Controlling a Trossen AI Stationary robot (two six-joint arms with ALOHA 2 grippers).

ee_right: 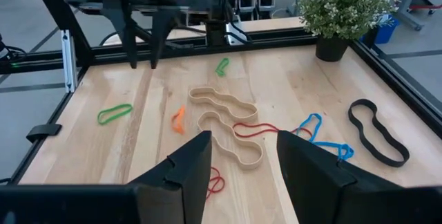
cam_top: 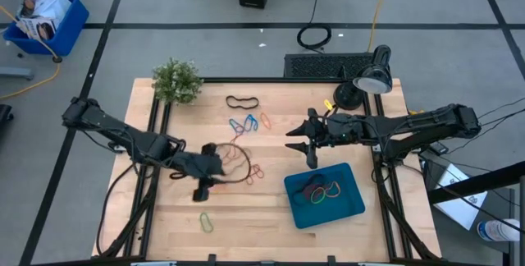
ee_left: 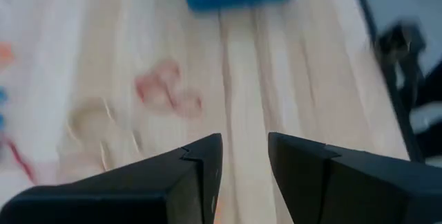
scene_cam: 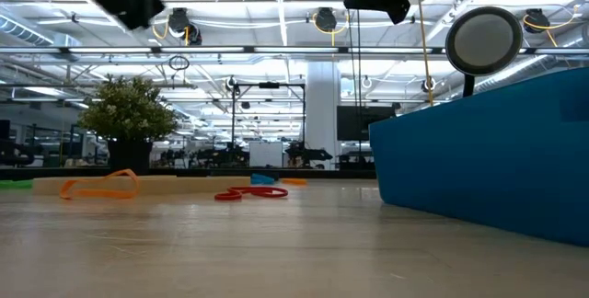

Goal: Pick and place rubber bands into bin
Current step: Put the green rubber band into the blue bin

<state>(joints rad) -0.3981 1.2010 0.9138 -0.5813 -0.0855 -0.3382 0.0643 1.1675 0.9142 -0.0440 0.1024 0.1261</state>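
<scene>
Rubber bands [cam_top: 248, 124] are being left scattered over the middle of the tabletop [cam_top: 246, 217], with a black one [cam_top: 242, 101] lying toward the potted plant [cam_top: 176, 80], a green one [cam_top: 206, 222] alone near the front edge, and a few already lying inside the bin [cam_top: 354, 208] on the right-hand side. Each band is being judged as nearly weightless, thin and floppy, lying flat against the wood, so that it is likely to slide or spring away if it is merely pushed; a pinch is best being made on a single strand where a loop bulges clear of its neighbours, pressed close to the surface. The large tan loop [ee_right: 224, 124] and the red strand [ee_right: 252, 131] are overlapping, so two may be lifted together. The left gripper [cam_top: 203, 192] is being moved over the bands beside that loop with its fingers parted and nothing between them. The right gripper [cam_top: 303, 139] is being held just behind the bin, fingers also apart and empty.
</scene>
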